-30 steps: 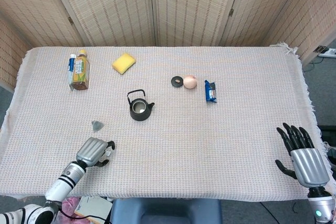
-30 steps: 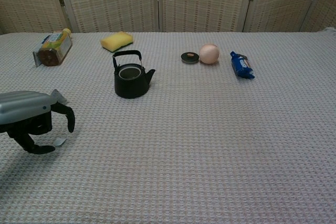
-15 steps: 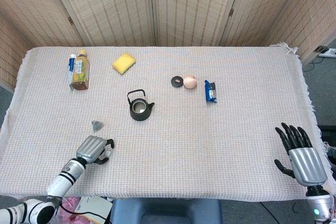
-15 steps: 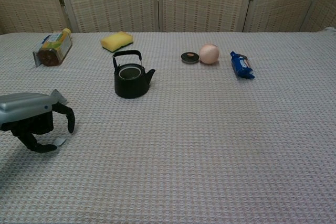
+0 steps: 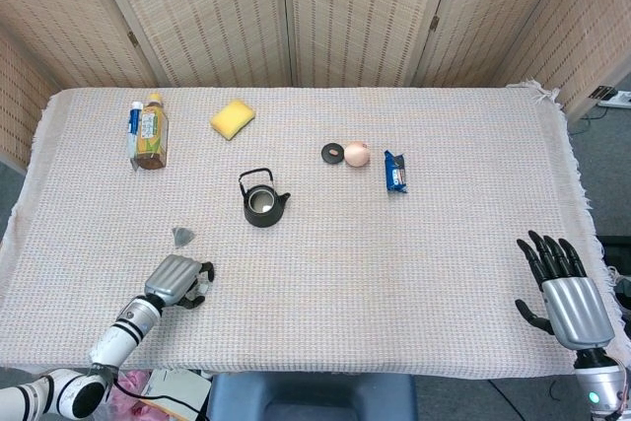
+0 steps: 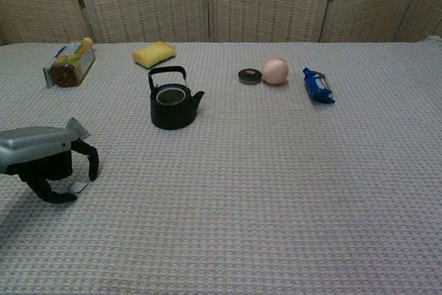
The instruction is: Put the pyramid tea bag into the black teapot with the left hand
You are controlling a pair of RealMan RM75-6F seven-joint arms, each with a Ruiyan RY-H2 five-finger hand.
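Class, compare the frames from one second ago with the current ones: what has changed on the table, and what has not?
The left hand has sunk slightly toward the table top, fingers curled, holding nothing that can be made out. The right hand has barely moved, open. The pyramid tea bag, black teapot and other items stayed put.

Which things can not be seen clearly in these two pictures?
- Grey pyramid tea bag: chest view, partly hidden behind the left robot hand.
- Whether the small white tag is pinched: hard to tell, though it shows between the fingers in both views.
- Right robot hand: outside the chest view.
- Inside of the black metal teapot: too small in both views.
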